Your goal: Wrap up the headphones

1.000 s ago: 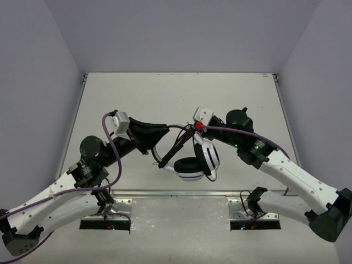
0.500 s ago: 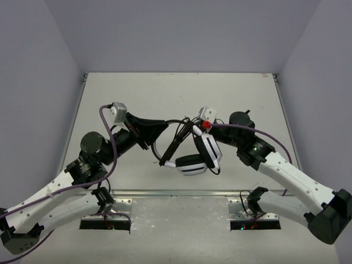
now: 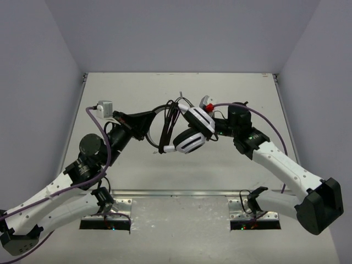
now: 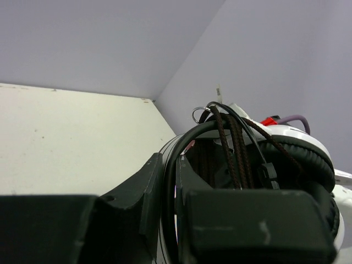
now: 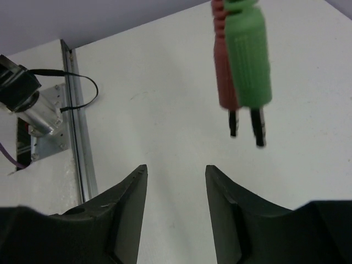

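item one, headphones (image 3: 190, 140): i see them in the middle of the tabletop (image 3: 137, 88), between the two arms and apparently lifted off the surface. the white-and-black ear cups (image 3: 197, 120) sit one above the other in the top view, tilted. item two, cord (image 3: 168, 127): thin and black, gathered in several loops just left of the cups. in the left wrist view the strands cross over the top of the black ear cushion (image 4: 308, 159). item three, plugs (image 5: 247, 60): one green and one red, side by side, pins down, hanging in the air at the top of the right wrist view. item four, left end effector (image 3: 153, 116): closed down to a narrow slit, and i can see the thin headband (image 4: 171, 181) running through that slit, pinched between the fingers. item five, right end effector (image 5: 176, 176): fingers parted to a moderate gap with only bare tabletop showing between them and nothing gripped; it sits just right of the ear cups. item six, purple cable (image 3: 104, 148): runs along the left arm.
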Tool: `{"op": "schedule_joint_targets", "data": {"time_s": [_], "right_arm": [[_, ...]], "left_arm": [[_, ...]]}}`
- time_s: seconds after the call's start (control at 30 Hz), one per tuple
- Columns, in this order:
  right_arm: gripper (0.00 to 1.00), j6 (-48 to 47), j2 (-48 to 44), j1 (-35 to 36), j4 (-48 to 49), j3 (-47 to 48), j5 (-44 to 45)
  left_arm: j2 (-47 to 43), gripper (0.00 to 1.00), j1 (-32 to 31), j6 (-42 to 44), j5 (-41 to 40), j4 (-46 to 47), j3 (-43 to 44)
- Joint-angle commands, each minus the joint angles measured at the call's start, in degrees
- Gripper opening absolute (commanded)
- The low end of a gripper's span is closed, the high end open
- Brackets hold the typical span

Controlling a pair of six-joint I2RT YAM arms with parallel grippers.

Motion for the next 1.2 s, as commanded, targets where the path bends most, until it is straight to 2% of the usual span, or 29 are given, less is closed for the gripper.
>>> {"op": "schedule_joint_targets", "data": {"time_s": [0.0,0.1,0.13,0.17,0.3,0.33,0.5,0.63,0.8,0.97,1.17], "right_arm": [[0.48,4.51,-1.07,-0.18,5.43,-0.88,-4.99],[0.50,5.39,-2.04,-0.26,6.67,-2.73,-4.12],[0.73,5.65,-2.39,-0.61,7.02,-3.17,-3.77],[0.82,6.26,-2.65,-0.79,7.28,-3.96,-3.50],[0.88,8.63,-3.80,-3.77,8.69,-5.54,-2.97],[0.99,10.12,-3.89,-4.30,8.95,-5.98,-1.67],[0.99,13.47,-3.36,-8.00,7.73,-5.99,3.78],[0.99,15.75,-2.04,-8.79,1.51,-2.92,12.30],[0.99,17.61,-1.25,-9.41,-7.38,0.16,28.03],[0.99,19.89,-7.04,-9.49,-19.42,-0.88,45.07],[0.99,21.03,-15.12,-9.49,-31.46,0.51,50.90]], "left_arm": [[0.20,0.00,0.05,-2.23,-8.09,7.31,2.76],[1.52,0.00,0.05,-1.08,-9.31,7.58,4.00],[1.70,0.00,0.05,-0.73,-9.41,7.75,4.70],[2.05,0.00,0.05,-0.38,-9.85,7.84,5.23],[3.28,0.00,0.05,0.50,-11.87,6.53,7.25],[3.37,0.00,0.05,0.68,-11.96,6.44,7.34],[3.28,0.00,0.05,0.68,-12.31,6.52,6.38],[3.28,0.00,0.05,0.77,-12.57,6.70,5.76],[3.28,0.00,0.13,0.59,-13.81,6.97,4.62],[4.69,0.00,0.13,0.50,-13.81,6.53,4.62],[8.99,0.00,1.45,-0.90,-12.76,5.91,5.06]]}}
